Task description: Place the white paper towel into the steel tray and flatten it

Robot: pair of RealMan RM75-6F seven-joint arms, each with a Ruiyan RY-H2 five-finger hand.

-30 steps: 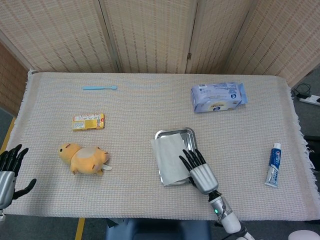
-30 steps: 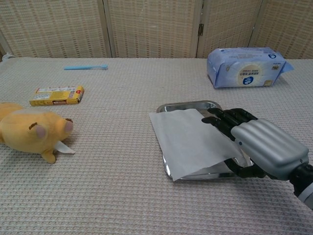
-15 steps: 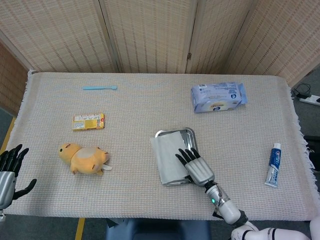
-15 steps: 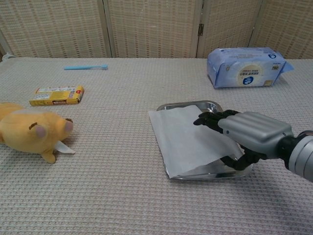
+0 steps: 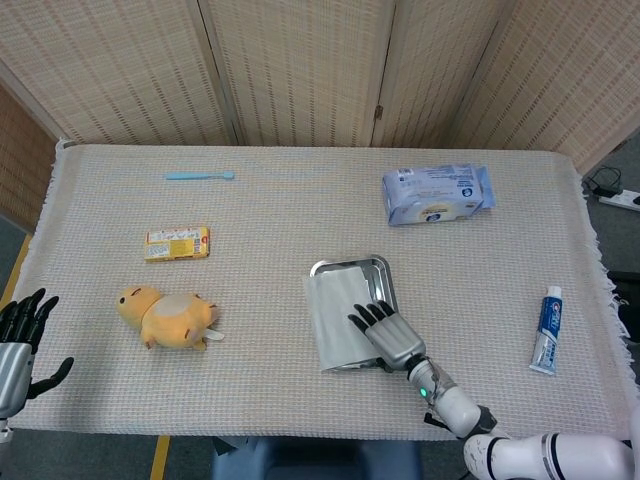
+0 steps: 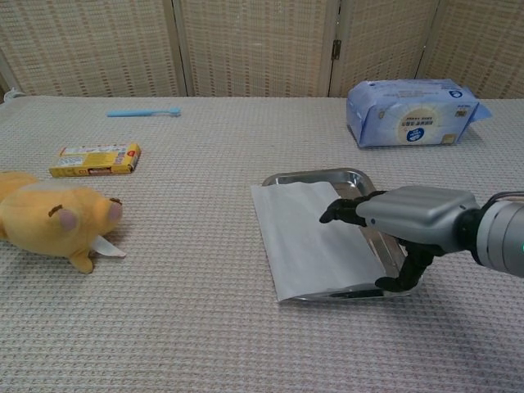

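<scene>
The head view looks down from high above the near edge and sees the whole table (image 5: pixel 300 215). The chest view sits low and close, looking toward the far edge. Both show the table's middle.

1. From my remote station, I look down on a table (image 5: pixel 290 215) draped in a beige woven cloth (image 5: pixel 120 390), which covers it edge to edge and shows a fringe (image 5: pixel 603 270) along the right side.
2. Behind the table I see a folding screen (image 5: pixel 300 70) of pale woven cane panels set in light frames, with a small metal hinge (image 5: pixel 377 112) at one join.
3. At the far right, a white power strip (image 5: pixel 622 199) with a dark cable lies on grey floor.
4. At the lower left, a yellow line (image 5: pixel 160 457) marks the floor.
5. Light is even and soft, with faint shadows only.
</scene>
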